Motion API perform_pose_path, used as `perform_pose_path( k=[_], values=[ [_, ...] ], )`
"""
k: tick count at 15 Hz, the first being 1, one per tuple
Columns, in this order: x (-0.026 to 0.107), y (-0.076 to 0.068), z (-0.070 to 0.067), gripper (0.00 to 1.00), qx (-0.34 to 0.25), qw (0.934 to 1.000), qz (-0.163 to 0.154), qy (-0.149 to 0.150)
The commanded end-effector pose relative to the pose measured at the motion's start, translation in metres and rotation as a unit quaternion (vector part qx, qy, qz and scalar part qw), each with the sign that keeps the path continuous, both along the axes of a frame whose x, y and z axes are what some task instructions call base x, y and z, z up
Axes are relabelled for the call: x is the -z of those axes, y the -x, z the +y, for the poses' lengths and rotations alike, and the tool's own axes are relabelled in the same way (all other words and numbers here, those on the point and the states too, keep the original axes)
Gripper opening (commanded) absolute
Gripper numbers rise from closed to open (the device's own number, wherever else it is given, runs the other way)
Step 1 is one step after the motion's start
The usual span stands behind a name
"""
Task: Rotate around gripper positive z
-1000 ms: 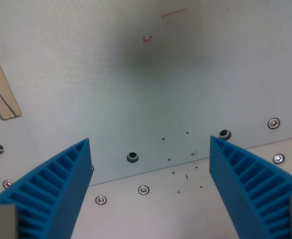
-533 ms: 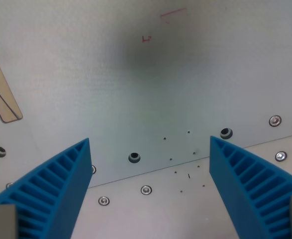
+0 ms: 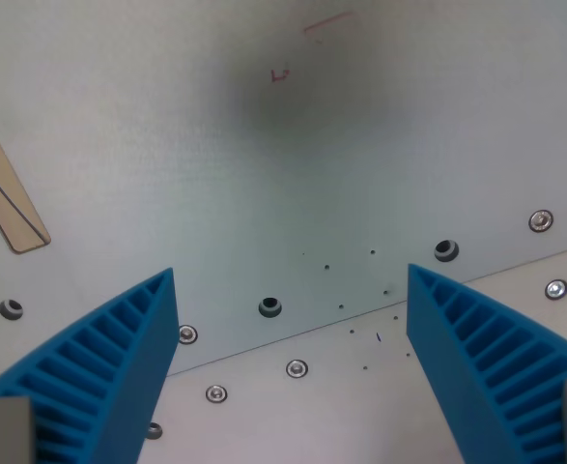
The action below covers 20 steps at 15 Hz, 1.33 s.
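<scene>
My gripper [image 3: 291,372] is open and empty, with its two blue ribbed fingers [image 3: 99,377] at the lower left and lower right of the wrist view. It hangs above a pale grey metal plate [image 3: 264,174]. Nothing lies between the fingers. A seam [image 3: 331,324] between two plate sections runs slantwise under the gripper, rising toward the wrist view's right.
Several screws [image 3: 297,368] and dark holes [image 3: 269,307] line the seam. A tan strip with a dark line [image 3: 8,203] lies at the wrist view's left edge. Faint red marks [image 3: 280,74] are near the top. A soft shadow darkens the upper middle.
The whole scene has turned slightly and shifted: screws and holes moved toward the wrist view's right and the seam tilts more. The camera has rotated; the fingers stay open.
</scene>
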State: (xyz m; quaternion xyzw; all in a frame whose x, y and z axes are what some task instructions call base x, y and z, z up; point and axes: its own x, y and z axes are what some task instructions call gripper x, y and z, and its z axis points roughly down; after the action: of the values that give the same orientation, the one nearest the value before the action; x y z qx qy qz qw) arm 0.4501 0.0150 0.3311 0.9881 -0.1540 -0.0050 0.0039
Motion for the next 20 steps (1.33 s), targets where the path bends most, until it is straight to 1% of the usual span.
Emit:
perform_pose_path(
  k=[1,10,20],
  values=[
    [-0.002,0.0002,0.0,1.0,0.066,0.9978,-0.003,0.001],
    [-0.002,0.0002,0.0,1.0,0.119,0.9929,-0.003,0.001],
    [-0.002,0.0002,0.0,1.0,0.176,0.9843,-0.003,0.002]
  ],
)
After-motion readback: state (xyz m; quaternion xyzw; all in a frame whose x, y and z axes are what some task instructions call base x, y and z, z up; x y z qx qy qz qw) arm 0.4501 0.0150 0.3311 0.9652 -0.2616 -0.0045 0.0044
